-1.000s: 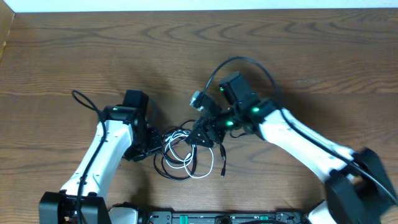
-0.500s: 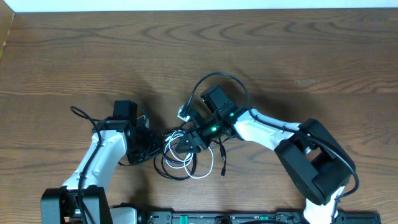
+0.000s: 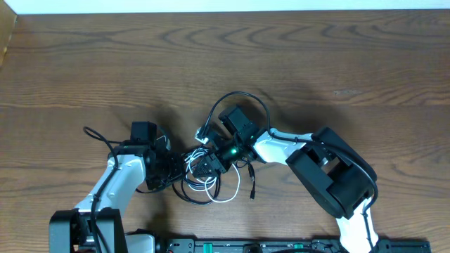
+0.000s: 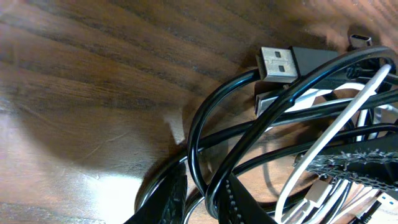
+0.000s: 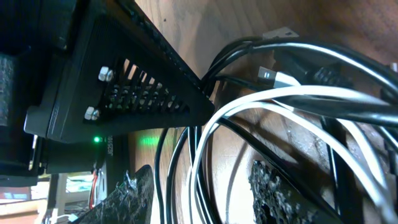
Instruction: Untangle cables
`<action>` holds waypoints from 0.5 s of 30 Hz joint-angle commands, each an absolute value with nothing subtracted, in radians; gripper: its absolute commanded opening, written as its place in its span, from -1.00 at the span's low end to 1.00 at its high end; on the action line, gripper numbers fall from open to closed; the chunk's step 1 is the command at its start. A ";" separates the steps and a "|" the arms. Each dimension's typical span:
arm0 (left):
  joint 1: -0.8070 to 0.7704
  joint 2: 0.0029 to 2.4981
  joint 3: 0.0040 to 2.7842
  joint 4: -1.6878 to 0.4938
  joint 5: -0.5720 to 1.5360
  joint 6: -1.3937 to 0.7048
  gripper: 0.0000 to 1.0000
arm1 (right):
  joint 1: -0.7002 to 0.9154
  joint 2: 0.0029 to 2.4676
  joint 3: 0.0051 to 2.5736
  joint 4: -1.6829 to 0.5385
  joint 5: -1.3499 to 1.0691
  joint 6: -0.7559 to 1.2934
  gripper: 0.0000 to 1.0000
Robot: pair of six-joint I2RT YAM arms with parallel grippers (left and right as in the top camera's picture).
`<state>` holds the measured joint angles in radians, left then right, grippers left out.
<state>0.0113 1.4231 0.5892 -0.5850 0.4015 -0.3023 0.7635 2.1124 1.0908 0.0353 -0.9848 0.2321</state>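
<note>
The cables (image 3: 199, 184) lie on the table (image 3: 351, 70) between the left end effector (image 3: 174, 171) and right end effector (image 3: 204, 164).

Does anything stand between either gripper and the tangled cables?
Nothing visible does. The left gripper and the right gripper are both at the cables, with strands running between their fingers.

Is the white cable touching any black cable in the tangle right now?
Touching. The left wrist view shows the white cable lying across a black cable, with no gap at the crossing.
</note>
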 commanded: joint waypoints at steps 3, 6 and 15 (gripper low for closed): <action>0.017 1.425 0.576 -0.576 0.374 -0.305 -0.56 | 0.781 2.139 1.092 0.062 -0.994 0.258 -0.14; 0.017 1.425 0.576 -0.576 0.373 -0.304 -0.56 | 0.804 2.140 1.092 0.072 -0.983 0.257 -0.21; 0.017 1.425 0.576 -0.578 0.292 -0.350 -0.60 | 0.845 2.140 1.092 0.076 -0.956 0.254 -0.98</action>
<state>0.0113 1.4227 0.5892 -0.5777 0.3779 -0.3218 0.8433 2.1223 1.0908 0.0731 -0.9466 0.2581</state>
